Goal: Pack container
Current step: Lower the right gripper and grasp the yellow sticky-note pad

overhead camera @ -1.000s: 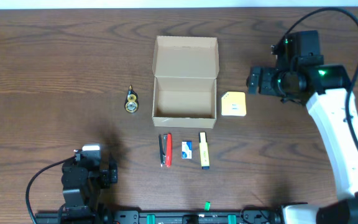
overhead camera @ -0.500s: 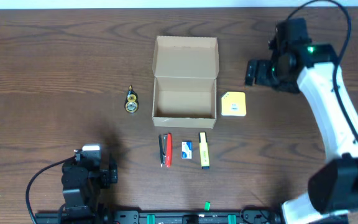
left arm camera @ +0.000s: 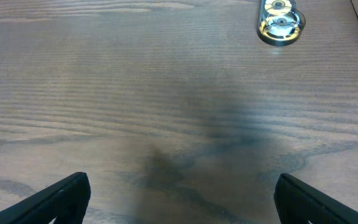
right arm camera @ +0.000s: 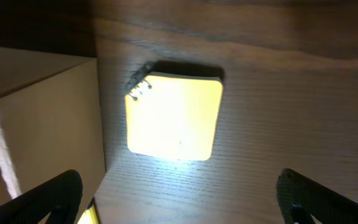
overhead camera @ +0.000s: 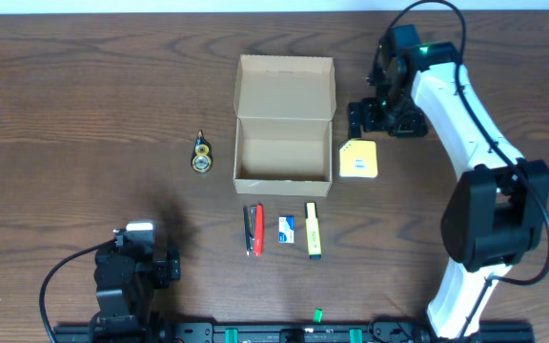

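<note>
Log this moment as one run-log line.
container: lid open, empty | right pincer: open, near sticky-note pad, nothing held | left pincer: open, nothing held | packed: none

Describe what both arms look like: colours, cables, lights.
Right arm: white shells on the long links, black joints and wrist, a green light lit near the wrist, and a thin black cable looping above it. Left arm: all black, with a pale patch on top and a second black cable arcing off its side. The right fingers and left fingers are matte black.
</note>
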`<action>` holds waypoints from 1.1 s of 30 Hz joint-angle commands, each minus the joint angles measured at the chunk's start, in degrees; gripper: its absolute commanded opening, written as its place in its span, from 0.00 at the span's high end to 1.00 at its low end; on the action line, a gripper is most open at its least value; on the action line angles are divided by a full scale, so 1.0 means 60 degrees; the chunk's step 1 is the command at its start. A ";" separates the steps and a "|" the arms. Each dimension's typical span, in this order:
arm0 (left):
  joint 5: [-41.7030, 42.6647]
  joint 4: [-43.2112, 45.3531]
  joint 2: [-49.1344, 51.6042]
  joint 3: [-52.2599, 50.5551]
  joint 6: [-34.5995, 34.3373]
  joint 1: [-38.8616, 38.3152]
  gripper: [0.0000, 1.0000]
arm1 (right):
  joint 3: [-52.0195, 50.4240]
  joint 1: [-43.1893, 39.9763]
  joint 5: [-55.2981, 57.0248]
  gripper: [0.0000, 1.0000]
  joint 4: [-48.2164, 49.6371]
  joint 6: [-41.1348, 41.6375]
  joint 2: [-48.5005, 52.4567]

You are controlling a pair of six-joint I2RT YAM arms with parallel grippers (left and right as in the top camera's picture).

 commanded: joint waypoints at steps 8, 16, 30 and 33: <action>-0.0168 -0.0080 -0.0055 -0.0178 -0.0073 -0.0036 0.05 | 0.0117 0.0328 0.0390 0.01 0.0062 -0.0186 0.0863; -0.0168 -0.0080 -0.0055 -0.0175 -0.0073 -0.0036 0.05 | 0.0102 0.0335 0.0415 0.01 0.0324 0.0215 0.1486; -0.0168 -0.0080 -0.0055 -0.0178 -0.0073 -0.0036 0.05 | 0.0033 0.0459 0.0463 0.01 0.0466 0.0535 0.2426; -0.0168 -0.0080 -0.0055 -0.0175 -0.0073 -0.0036 0.04 | 0.0004 0.0543 0.0466 0.01 0.0521 0.0568 0.2648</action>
